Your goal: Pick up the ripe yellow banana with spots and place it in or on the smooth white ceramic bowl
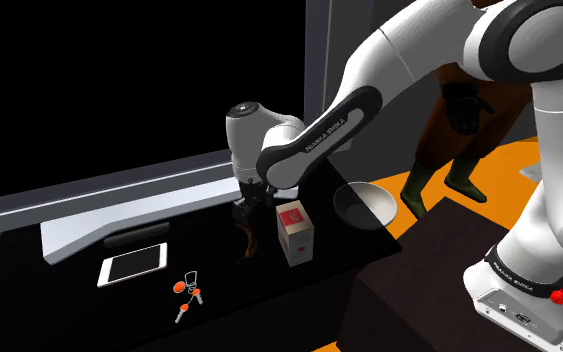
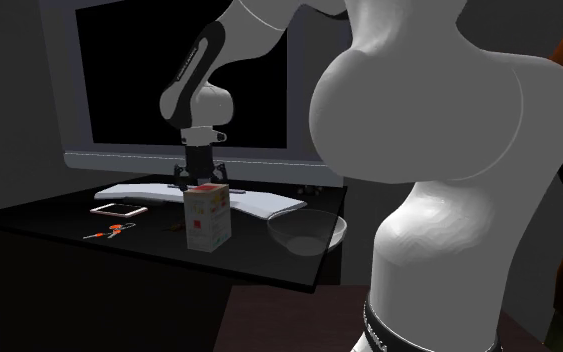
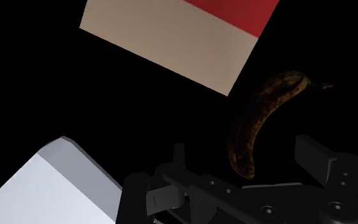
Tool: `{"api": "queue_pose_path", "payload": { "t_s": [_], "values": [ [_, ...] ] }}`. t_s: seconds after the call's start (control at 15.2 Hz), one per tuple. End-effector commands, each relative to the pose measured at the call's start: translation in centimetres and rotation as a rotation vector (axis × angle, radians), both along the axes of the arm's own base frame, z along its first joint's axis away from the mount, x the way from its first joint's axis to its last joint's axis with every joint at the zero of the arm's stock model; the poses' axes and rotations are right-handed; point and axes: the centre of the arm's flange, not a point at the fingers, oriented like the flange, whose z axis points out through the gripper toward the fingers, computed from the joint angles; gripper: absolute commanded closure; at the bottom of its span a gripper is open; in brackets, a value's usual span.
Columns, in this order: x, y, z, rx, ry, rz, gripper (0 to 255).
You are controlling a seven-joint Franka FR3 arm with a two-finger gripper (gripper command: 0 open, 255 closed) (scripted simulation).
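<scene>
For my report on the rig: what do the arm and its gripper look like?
The arm is white and rounded, with dark joints; a black band along one link carries small white lettering. Near the base there is a red button. The gripper is all black, with two blocky fingers.

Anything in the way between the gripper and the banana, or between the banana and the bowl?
Nothing visible blocks the gripper: the dark brown banana lies beyond its open fingers. An upright carton stands between banana and bowl in the shoulder view, so I'd likely lift over it.
</scene>
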Motion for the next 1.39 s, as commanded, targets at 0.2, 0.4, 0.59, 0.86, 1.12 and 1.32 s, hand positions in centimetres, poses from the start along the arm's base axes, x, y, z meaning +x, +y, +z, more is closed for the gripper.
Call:
{"api": "queue_pose_path", "payload": {
  "t_s": [0.2,0.4,0.59,0.86,1.12,1.32],
  "values": [
    [1.5,3.4,-3.2,0.002,-0.003,0.014,0],
    [1.6,3.4,-4.8,0.002,-0.003,0.014,0],
    [1.7,3.4,-6.4,0.002,-0.003,0.014,0],
    [1.7,3.4,-6.7,0.002,-0.003,0.014,0],
    [1.7,3.4,-6.7,0.002,-0.003,0.014,0],
    [1.7,3.4,-6.7,0.002,-0.003,0.014,255]
  ]
}}
